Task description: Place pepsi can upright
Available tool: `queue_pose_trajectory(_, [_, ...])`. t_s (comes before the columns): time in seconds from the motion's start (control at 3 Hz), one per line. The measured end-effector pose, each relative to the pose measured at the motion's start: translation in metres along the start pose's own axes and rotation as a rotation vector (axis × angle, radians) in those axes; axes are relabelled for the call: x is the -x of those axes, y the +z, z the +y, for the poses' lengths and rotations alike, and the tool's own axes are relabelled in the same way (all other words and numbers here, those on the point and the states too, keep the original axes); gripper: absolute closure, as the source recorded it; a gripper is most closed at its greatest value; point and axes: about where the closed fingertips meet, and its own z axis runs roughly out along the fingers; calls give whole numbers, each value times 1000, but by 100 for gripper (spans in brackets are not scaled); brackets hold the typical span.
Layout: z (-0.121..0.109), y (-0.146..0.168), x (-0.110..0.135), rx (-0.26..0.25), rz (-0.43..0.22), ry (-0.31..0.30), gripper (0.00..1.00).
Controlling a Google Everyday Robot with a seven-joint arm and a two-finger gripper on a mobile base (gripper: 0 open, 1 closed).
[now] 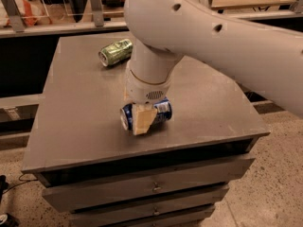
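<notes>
The pepsi can (163,110) is dark blue with silver ends. It lies on its side near the front middle of the grey table top (80,122), with one silver end facing left. My gripper (144,116) comes straight down from the big white arm (199,37) and sits right on the can, straddling its middle. A cream part of the gripper covers the can's front side and reaches down to the table. The far side of the can is hidden behind the wrist.
A shiny green dented can (115,52) lies on its side at the back left of the table. The table is a grey cabinet with drawers (151,188) below the front edge. A shelf and clutter stand behind it.
</notes>
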Motion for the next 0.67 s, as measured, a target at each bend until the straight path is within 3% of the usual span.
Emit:
queue_pose_trajectory(0.33, [-16, -34, -6, -111, -127, 37, 100])
queue_pose_trajectory(0.67, [-34, -69, -17, -276, -296, 75, 100])
